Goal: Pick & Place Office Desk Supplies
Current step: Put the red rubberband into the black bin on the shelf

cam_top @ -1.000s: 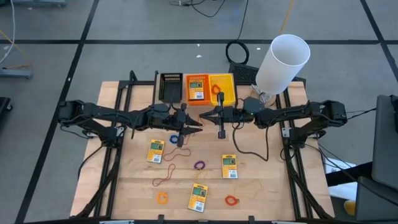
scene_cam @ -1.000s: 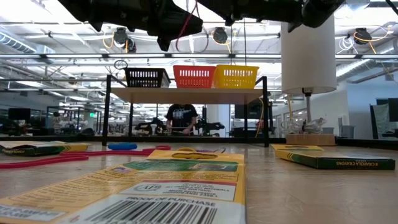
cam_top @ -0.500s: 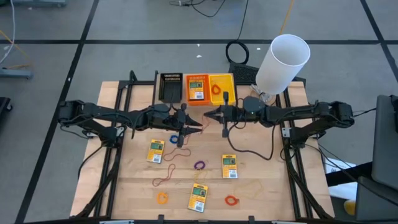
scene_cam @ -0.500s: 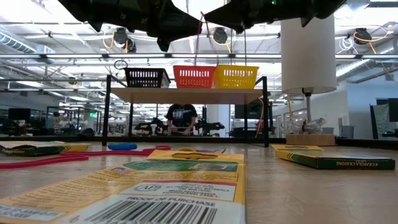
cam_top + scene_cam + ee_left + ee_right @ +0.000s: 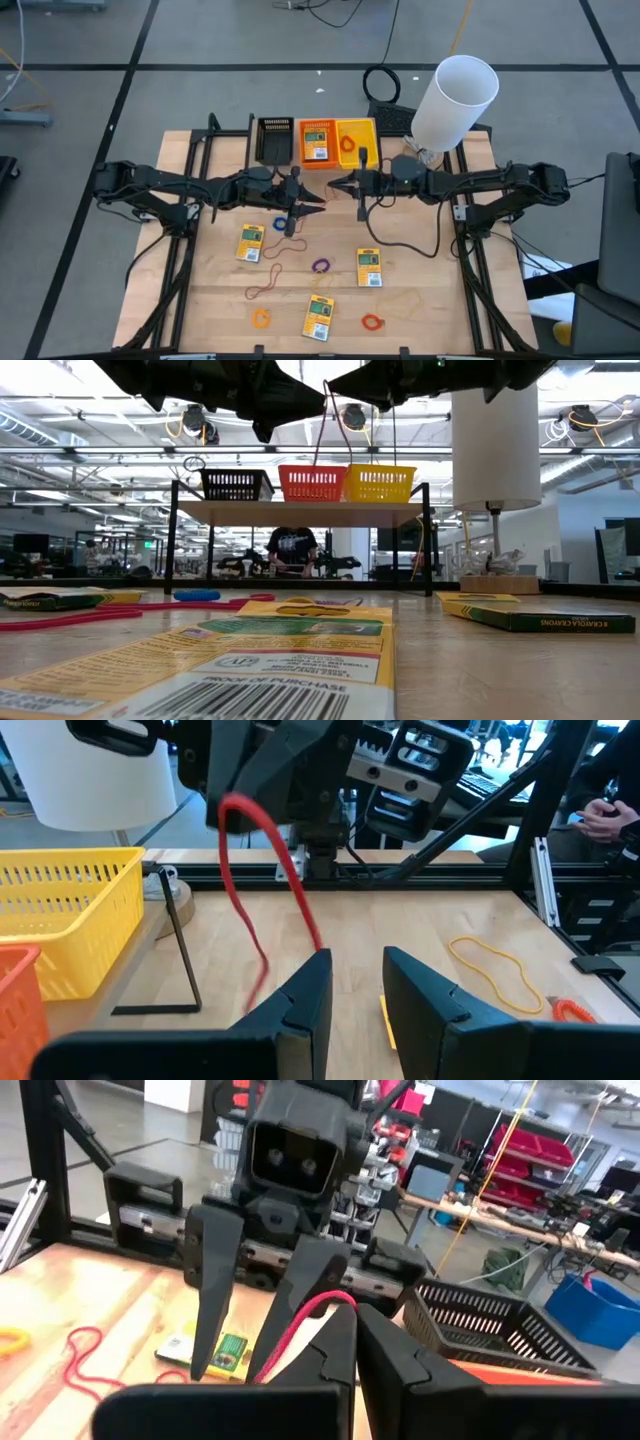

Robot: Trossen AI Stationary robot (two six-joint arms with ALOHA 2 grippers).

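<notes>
High view shows me one pack [image 5: 316,142] in the orange bin [image 5: 303,158] at upper centre; three packs and most loops litter the worktop [image 5: 420,330]. My right gripper [image 5: 335,183] pinches a red band [image 5: 262,860], while the left gripper [image 5: 318,204] sits parted beside it.

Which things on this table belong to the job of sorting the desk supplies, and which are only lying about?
Job: yellow packs; loose rubber bands; red band held by the right gripper.
Lying about: white cylinder; black cable coil.

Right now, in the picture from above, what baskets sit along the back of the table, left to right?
black bin → orange bin with a yellow pack in it → yellow bin → big white cylinder
</notes>
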